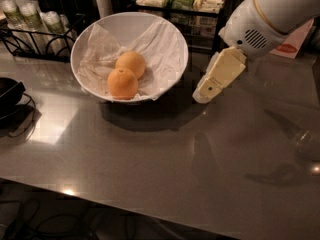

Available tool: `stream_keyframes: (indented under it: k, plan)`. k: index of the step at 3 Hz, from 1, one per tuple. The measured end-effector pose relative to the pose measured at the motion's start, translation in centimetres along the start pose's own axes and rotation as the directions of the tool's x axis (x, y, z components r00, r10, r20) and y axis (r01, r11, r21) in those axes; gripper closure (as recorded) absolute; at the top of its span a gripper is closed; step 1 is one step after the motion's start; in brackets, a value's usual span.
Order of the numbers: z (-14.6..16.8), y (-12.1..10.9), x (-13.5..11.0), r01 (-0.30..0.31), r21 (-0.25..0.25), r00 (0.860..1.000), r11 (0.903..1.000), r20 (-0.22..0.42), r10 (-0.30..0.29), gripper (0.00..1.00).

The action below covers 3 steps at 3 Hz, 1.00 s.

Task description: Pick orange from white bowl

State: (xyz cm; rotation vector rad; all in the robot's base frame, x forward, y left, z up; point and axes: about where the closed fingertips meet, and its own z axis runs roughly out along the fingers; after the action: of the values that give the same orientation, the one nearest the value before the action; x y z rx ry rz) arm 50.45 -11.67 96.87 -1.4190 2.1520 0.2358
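Two round oranges lie touching in the wide white paper-lined bowl near the grey bench's far-left corner. The cream gripper hovers just right of the bowl; I cannot tell whether its jaws are apart.

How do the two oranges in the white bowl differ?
The front orange lies nearer the camera and left; the rear orange sits behind it, further right. The front orange shows whole; the rear orange is partly hidden by it. Shared: round, similar size, touching, both on the crumpled paper in the white bowl. The tool hangs right of the bowl, outside it.
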Motion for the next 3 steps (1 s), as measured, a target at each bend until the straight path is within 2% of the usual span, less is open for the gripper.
stream_keyframes:
  k: [1,2,3]
  plan:
    - [0.0,0.0,0.0,-0.002,-0.001,1.0,1.0,0.002,0.002,0.0]
    - [0.8,0.3,-0.6,-0.02,-0.005,0.999,0.9998,0.032,0.02,0.0]
    - [4.0,0.8,-3.3,-0.097,-0.048,0.988,0.9942,0.119,0.102,0.0]
